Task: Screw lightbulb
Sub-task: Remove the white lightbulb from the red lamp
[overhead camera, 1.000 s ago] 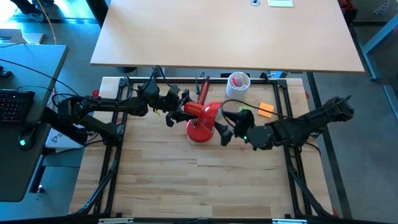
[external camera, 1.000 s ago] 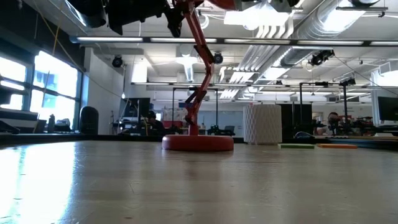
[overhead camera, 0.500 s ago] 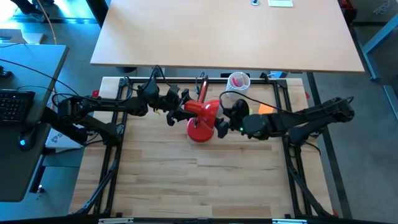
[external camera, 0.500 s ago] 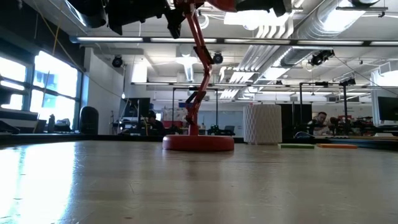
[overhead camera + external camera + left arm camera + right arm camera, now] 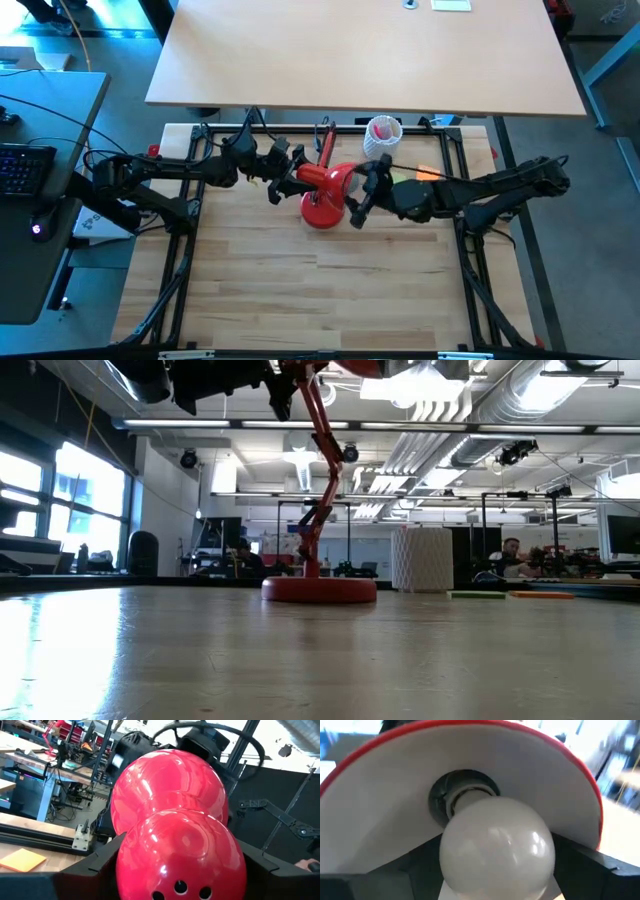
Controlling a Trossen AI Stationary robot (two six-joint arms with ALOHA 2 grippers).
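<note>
High view: my left gripper (image 5: 283, 186) is closed on the back of the red lamp (image 5: 322, 195) shade, holding it above the lamp's round base. My right gripper (image 5: 357, 207) meets the shade's open side from the opposite direction. A white perforated cup (image 5: 381, 133) stands near the table's far edge, with an orange note (image 5: 428, 172) to its right.

Low view: the lamp's base (image 5: 318, 590) rests flat on the table (image 5: 300, 660); its jointed stem rises to the shade at the top edge, where both arms enter. The cup (image 5: 421, 559) stands to the right of the base.

Left wrist view: my left fingers (image 5: 95, 865) clamp the glossy rear dome of the shade (image 5: 170, 815) from both sides.

Right wrist view: my right fingers (image 5: 420, 865) grip the lightbulb (image 5: 497, 845) by its round glass. Its long axis runs straight away from my wrist, screw base (image 5: 462, 797) leading, seated in the socket at the centre of the shade's white interior (image 5: 395, 785).
</note>
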